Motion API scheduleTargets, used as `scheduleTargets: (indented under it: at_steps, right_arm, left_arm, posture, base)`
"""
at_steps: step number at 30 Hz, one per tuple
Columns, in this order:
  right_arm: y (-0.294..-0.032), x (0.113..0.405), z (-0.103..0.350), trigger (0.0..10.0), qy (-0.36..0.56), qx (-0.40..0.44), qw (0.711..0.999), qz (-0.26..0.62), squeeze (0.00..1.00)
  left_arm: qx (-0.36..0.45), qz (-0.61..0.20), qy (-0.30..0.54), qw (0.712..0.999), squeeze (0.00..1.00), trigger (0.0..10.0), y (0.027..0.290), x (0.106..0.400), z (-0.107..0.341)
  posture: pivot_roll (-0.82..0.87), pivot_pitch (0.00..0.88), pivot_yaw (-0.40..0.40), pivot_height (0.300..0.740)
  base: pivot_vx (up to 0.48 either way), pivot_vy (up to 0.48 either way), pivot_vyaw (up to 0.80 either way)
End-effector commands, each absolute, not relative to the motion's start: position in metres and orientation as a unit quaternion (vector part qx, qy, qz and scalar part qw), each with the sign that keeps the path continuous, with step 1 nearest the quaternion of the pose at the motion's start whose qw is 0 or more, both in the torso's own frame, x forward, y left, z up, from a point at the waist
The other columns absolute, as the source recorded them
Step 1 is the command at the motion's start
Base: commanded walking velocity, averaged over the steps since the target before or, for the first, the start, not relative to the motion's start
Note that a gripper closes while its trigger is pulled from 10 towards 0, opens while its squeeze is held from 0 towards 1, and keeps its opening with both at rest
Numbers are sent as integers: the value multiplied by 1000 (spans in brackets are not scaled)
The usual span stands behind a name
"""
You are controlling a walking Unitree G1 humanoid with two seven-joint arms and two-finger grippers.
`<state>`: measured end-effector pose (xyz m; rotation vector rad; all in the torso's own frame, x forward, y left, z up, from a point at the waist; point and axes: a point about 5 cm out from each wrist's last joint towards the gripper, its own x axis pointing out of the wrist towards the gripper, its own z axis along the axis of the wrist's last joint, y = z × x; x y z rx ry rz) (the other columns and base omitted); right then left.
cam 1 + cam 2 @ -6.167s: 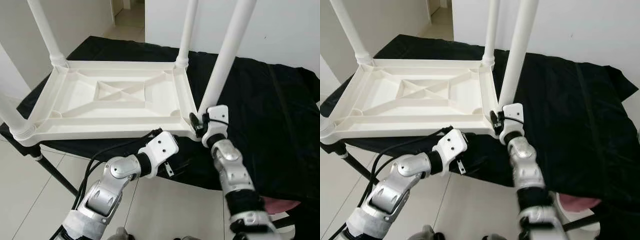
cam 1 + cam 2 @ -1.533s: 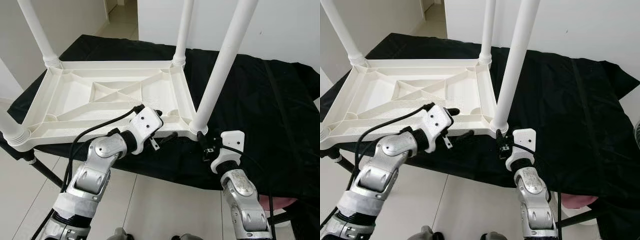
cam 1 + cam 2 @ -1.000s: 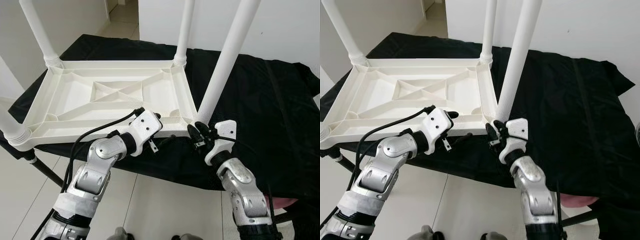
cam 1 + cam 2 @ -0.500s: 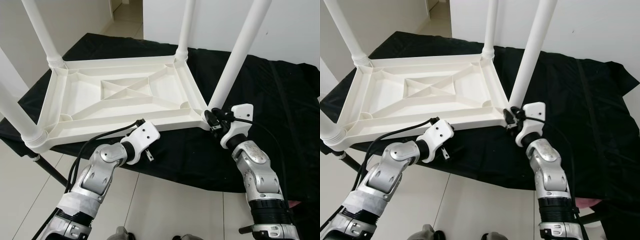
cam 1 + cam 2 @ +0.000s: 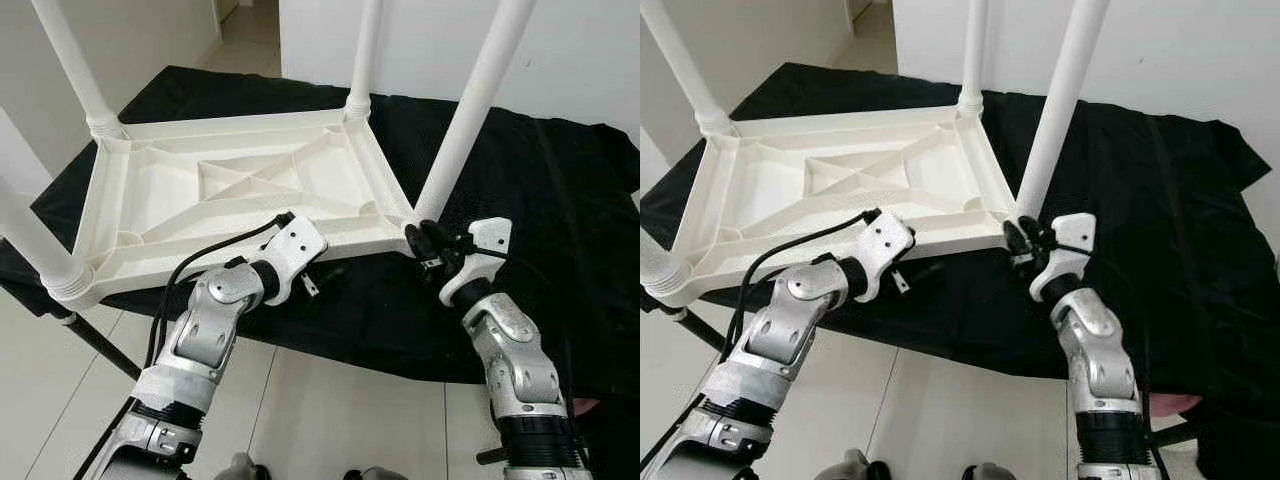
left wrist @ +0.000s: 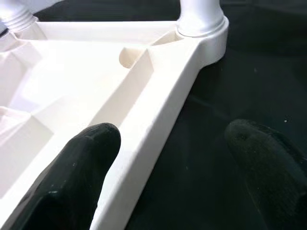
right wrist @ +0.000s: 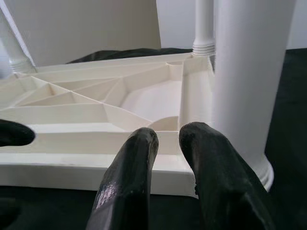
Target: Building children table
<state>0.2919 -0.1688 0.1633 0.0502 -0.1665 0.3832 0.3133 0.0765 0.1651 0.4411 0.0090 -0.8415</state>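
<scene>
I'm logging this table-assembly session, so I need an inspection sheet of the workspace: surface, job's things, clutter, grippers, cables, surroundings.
Surface: black cloth draped over a stand, creased at the right.
Job's things: white plastic table lying upside down on the cloth, ribbed underside up, four white legs standing in its corner sockets; near right leg seated in its socket.
Clutter: nothing seen.
Grippers: left gripper open, its fingers astride the table's near rim; right gripper nearly shut, at the table's near right corner beside that leg's base.
Cables: black cable running along the left arm.
Surroundings: pale tiled floor, white wall, doorway far left.
</scene>
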Motion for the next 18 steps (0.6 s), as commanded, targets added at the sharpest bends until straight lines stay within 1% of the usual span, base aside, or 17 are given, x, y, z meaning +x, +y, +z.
scheduleTargets:
  at_steps: [1,4,7,8,10,14,16,18]
  right_arm:
    - [-167,287,164,10000,-91,36,975,202,0]
    - [-166,282,162,10000,-89,41,973,210,0]
    - [-166,282,162,10000,-89,38,973,211,0]
    - [-167,282,163,10000,-91,35,973,210,0]
    - [-168,282,164,10000,-92,34,973,209,0]
    - [-167,281,169,10000,-99,37,972,211,0]
    - [-167,281,169,10000,-99,37,972,211,0]
    - [-165,280,169,10000,-100,42,971,214,0]
  left_arm:
    - [213,-292,-22,932,0,10000,88,322,170]
    - [223,-285,-13,932,0,10000,92,324,167]
    - [230,-279,7,932,0,10000,95,328,160]
    - [235,-275,32,932,0,10000,98,330,153]
    - [241,-271,39,931,0,10000,99,331,151]
    - [235,-239,70,940,0,10000,107,340,144]
    - [235,-239,70,940,0,10000,107,340,144]
    - [229,-221,72,945,0,10000,110,346,146]
  posture:
    - [-91,73,19,740]
    - [-95,74,21,740]
    - [-95,74,21,740]
    - [-95,74,21,740]
    - [-95,74,21,740]
    - [-113,80,32,740]
    - [-113,80,32,740]
    - [-116,82,34,740]
  base:
    - [0,0,0]
    - [0,0,0]
    - [0,0,0]
    - [0,0,0]
    - [0,0,0]
    - [0,0,0]
    - [0,0,0]
    - [0,0,0]
